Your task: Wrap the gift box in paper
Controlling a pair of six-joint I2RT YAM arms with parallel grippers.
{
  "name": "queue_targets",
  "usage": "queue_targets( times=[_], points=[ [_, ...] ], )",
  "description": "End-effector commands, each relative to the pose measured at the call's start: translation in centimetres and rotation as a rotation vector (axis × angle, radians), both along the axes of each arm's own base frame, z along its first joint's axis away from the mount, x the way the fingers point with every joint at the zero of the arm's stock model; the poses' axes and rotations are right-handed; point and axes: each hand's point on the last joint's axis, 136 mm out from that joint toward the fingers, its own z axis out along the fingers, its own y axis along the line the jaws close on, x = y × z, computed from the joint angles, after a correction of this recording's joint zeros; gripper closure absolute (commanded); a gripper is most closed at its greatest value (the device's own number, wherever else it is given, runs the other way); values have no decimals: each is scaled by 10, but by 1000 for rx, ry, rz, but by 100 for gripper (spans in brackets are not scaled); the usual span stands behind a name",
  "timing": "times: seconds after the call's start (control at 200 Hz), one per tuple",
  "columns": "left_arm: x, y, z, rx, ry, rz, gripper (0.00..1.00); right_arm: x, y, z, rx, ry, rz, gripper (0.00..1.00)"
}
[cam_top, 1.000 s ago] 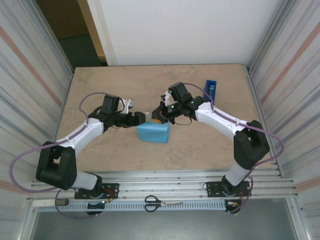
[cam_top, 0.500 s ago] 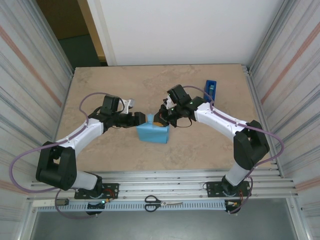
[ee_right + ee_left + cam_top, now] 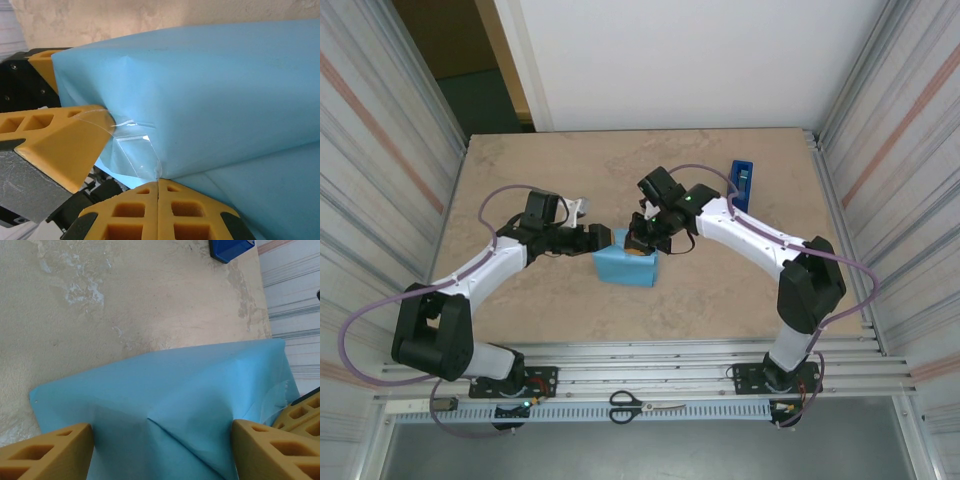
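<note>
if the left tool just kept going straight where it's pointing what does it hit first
Most likely the paper: its light blue face lies directly ahead, between the spread fingers of the left tool, though depth is unclear.
</note>
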Motion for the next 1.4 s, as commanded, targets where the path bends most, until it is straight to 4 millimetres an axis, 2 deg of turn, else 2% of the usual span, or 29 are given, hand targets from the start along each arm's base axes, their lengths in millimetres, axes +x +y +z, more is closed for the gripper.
queue_targets(
  times=[0.0, 0.316, 0.596, 0.671, 0.732, 0.782, 0.872, 0.957, 1.203, 1.393],
  points=[
    [-20, 3, -11, 41, 89, -23, 29, -9, -20, -32, -170, 35, 6, 100],
    [-10, -1, 30, 11, 1, -29, 27, -11, -25, -40, -213, 44, 6, 100],
    [-7, 7, 62, -19, -69, 13, 25, -10, -24, -43, -215, 51, 6, 100],
    [-9, 8, 74, -36, -104, 27, 36, -10, -24, -43, -215, 51, 6, 100],
    [-11, 7, 84, -65, -127, 27, 57, -11, -23, -43, -212, 51, 7, 100],
    [-14, 3, 93, -104, -143, 9, 69, -11, -23, -43, -212, 50, 8, 100],
    [-16, -4, 101, -154, -151, -22, 88, -11, -23, -43, -211, 50, 6, 100],
    [-19, -13, 103, -182, -144, -62, 100, -11, -24, -43, -212, 49, 5, 100],
    [-16, -37, 94, -175, -98, -128, 100, -11, -22, -43, -202, 47, 5, 100],
    [-10, -39, 74, -97, -41, -106, 100, -12, -20, -45, -197, 50, 5, 100]
  ],
)
